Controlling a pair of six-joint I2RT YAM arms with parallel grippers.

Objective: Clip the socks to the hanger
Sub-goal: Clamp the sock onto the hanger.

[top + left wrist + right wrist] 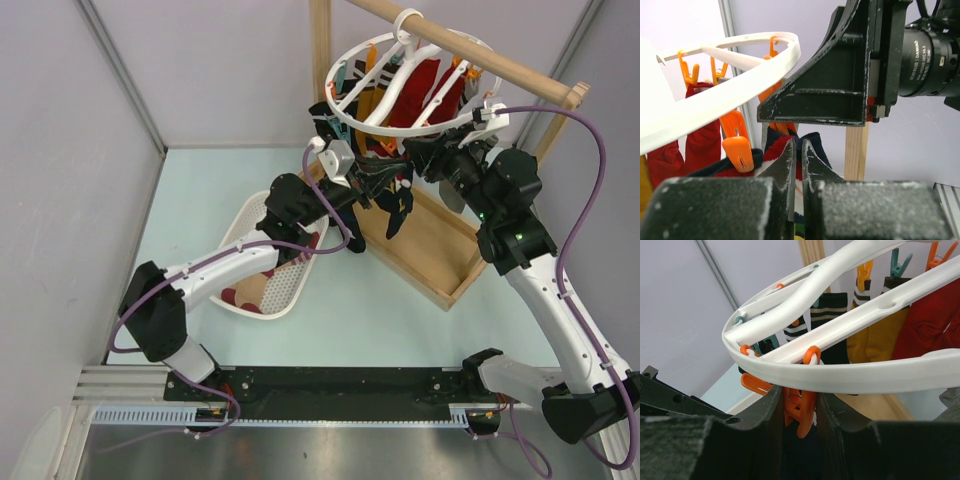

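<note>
The white ring hanger (400, 85) hangs from a wooden rail; it also shows in the right wrist view (865, 375) and the left wrist view (715, 97). Several socks hang clipped to it: red (930, 325), yellow (875, 342) and black striped (829, 320). My left gripper (798, 145) is shut on a navy sock (815, 141) with red and white stripes and holds it up under the ring (400, 205). My right gripper (799, 395) is closed around an orange clip (802, 415) hanging from the ring's front edge. Another orange clip (737, 145) hangs just left of the held sock.
A white basket (240, 215) with more socks lies on the table below my left arm. The wooden frame's base tray (430, 250) sits under the hanger, with an upright post (320, 60) at the back. Grey walls close in left and right.
</note>
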